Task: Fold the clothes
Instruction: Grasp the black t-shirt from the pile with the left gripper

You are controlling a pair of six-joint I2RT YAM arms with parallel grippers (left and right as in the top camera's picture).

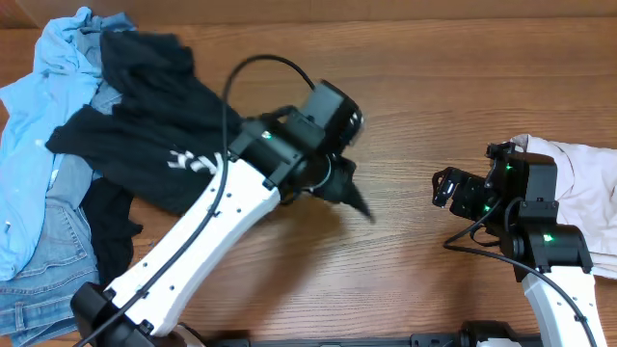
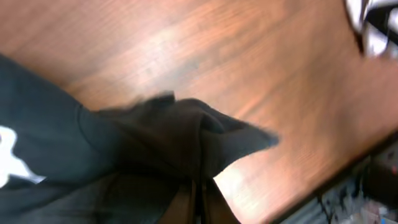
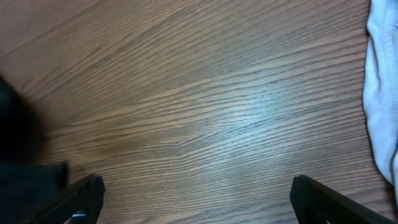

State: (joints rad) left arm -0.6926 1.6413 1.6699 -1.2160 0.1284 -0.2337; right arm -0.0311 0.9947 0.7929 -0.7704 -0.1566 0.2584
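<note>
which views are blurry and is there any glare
Left wrist: motion-blurred throughout, black shirt and table smeared. Right wrist: wood grain sharp, faint central glare, dark blur at left edge. Overhead: mostly crisp, shirt tip by the left gripper smeared.

The left gripper (image 2: 200, 198) is clamped on a bunched fold of the black garment (image 2: 155, 137), which tapers to a point over the wooden table (image 2: 249, 56). A white print (image 2: 12, 158) marks the cloth. A table edge lies near the fold. The view is blurred.
</note>
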